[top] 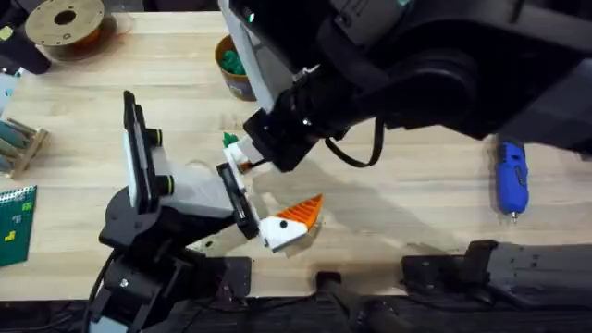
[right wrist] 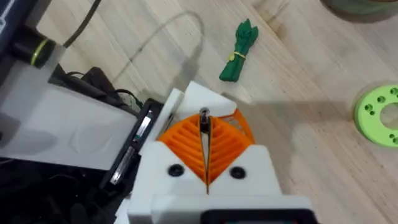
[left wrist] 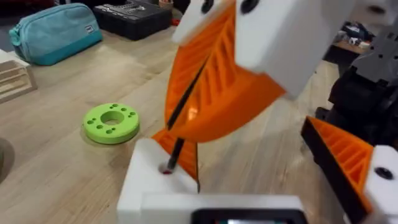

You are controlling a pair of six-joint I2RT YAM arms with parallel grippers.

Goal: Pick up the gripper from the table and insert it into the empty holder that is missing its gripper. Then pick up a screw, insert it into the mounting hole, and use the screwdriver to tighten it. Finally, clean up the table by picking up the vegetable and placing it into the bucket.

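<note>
Right gripper [right wrist: 206,163]: orange ribbed pads pressed together on a thin dark screw [right wrist: 204,119].
Left gripper [top: 268,211]: apparently spread apart.
Blue cylindrical screwdriver [top: 511,178]: on the table, far right.
Dark green toy vegetable [right wrist: 239,51]: on the wood near the round yellow-rimmed bucket [top: 231,65].

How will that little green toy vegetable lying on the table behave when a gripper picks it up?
The vegetable is slim and small, so probably light. It looks like moulded plastic, so likely stiff, not floppy. It lies flat on the table with an uneven leafy end, so it seems unlikely to roll.
</note>
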